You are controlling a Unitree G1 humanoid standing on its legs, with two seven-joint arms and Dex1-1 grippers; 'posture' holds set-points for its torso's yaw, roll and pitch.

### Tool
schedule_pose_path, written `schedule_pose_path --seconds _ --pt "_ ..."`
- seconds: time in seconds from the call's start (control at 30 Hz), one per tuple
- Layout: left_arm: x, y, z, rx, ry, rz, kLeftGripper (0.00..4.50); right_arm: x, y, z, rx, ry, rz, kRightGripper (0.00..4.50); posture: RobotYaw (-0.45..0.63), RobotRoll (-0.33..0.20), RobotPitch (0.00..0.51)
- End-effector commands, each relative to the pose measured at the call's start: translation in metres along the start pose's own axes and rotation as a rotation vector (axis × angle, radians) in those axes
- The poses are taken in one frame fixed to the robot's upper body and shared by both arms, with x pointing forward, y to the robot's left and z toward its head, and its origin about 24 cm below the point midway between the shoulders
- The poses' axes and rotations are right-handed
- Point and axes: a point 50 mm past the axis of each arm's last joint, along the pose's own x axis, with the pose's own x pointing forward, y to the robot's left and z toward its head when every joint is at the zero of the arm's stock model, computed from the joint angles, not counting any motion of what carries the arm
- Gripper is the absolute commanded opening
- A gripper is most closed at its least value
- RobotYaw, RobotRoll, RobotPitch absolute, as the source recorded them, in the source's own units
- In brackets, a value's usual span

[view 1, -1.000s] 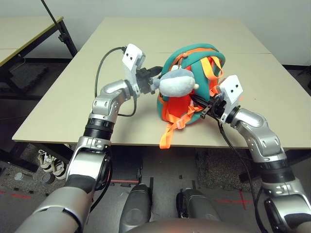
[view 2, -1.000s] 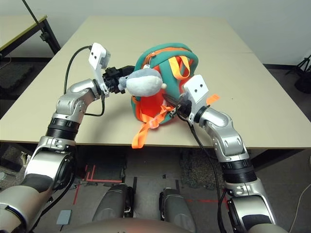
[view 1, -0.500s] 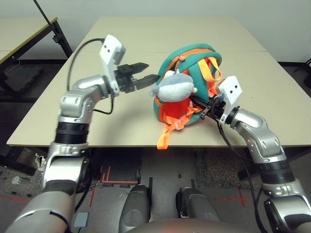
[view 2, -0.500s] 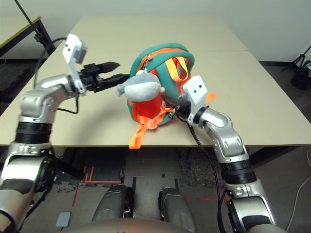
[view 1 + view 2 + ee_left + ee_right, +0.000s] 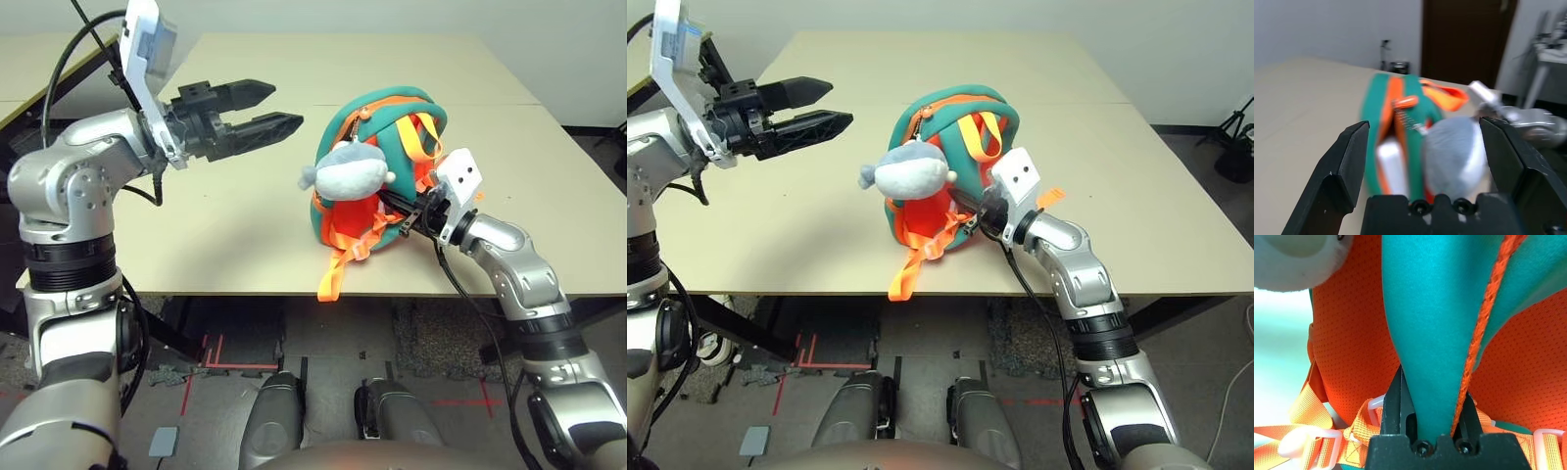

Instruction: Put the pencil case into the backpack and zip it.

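the backpack (image 5: 382,166) sits near the front edge of the table (image 5: 245,225), with its orange straps (image 5: 338,264) hanging over the edge and a grey and white plush toy (image 5: 345,174) on its left side. the left gripper (image 5: 279,110) is up in the air to the left of the bag, apart from it, with its two fingers spread wide and nothing in them. the right gripper (image 5: 1431,399) is pinched tight on a teal flap of the bag. a white thing, maybe the pencil case (image 5: 1392,164), shows inside the half open zip (image 5: 1404,104).
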Motion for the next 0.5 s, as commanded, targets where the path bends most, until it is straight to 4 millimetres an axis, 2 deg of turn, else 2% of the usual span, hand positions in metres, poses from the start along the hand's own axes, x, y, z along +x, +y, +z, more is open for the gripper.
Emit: schedule_pose_path --seconds 0.03,0.27,0.5 --pt "0.012 -0.003 -0.009 0.004 0.062 -0.053 4.5 0.001 0.001 -0.005 -0.003 0.029 0.013 0.11 0.13 0.0 0.072" --pt "0.032 0.003 -0.04 0.05 0.179 -0.057 4.5 -0.001 0.001 -0.004 -0.007 0.028 0.005 0.11 0.12 0.0 0.067" --pt "0.049 0.005 -0.059 0.03 0.177 -0.08 4.5 -0.004 0.0 -0.004 -0.01 0.029 -0.007 0.11 0.11 0.0 0.062"
